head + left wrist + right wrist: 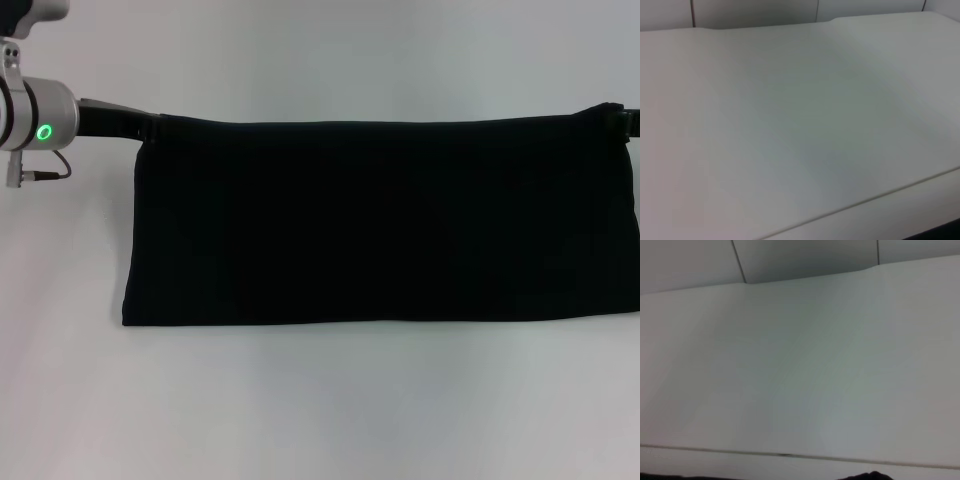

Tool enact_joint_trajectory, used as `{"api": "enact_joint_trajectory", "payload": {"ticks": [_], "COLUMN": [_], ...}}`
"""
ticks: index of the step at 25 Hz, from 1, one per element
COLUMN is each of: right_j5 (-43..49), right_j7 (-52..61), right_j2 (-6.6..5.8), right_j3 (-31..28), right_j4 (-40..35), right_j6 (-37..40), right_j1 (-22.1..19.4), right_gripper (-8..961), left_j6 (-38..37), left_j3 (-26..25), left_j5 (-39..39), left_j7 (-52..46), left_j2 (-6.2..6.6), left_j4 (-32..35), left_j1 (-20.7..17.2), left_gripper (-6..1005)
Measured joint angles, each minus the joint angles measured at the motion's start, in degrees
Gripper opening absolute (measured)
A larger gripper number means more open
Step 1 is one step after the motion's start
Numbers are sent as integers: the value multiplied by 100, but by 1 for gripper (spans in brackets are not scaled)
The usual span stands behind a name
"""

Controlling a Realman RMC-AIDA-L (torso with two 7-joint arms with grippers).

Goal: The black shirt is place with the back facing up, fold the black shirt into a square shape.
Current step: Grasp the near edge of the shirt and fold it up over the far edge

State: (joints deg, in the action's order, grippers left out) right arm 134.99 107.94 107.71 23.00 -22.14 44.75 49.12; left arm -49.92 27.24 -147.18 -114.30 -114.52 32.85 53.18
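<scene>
The black shirt shows in the head view as a wide, folded rectangle. Its top edge is stretched taut between my two grippers, and its lower edge runs straight across the white table. My left gripper holds the shirt's top left corner. My right gripper holds the top right corner at the picture's right edge. Both wrist views show mostly bare table. A small dark bit of fabric lies at the edge of the right wrist view.
My left arm's silver wrist with a green light reaches in from the far left. White table lies in front of and behind the shirt. The table's far edge and a wall show in the wrist views.
</scene>
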Motion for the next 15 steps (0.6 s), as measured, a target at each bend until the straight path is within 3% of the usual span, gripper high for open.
{"api": "enact_joint_trajectory", "payload": {"ticks": [9,13,14,15], "right_j5": [16,8,4,1], "right_j7": [-43,-45,-45,-45], "right_j2": [81,119,127,133], "right_j3": [56,205,227,241], "right_j4": [72,39,15,-12], "right_j6": [-143,-201,-235,-269], "right_j1": [35,4,-4,-10], "right_gripper": [46,51,89,126], "left_j6": [458,810,1122,1122], "left_j3": [17,198,227,227], "left_j5": [5,9,12,12], "left_j7": [28,20,1,1], "left_j2": [-82,-216,-317,-317], "left_j4": [-190,-199,-201,-201], "left_j1": [17,0,-12,-12], "left_gripper": [52,89,120,151]}}
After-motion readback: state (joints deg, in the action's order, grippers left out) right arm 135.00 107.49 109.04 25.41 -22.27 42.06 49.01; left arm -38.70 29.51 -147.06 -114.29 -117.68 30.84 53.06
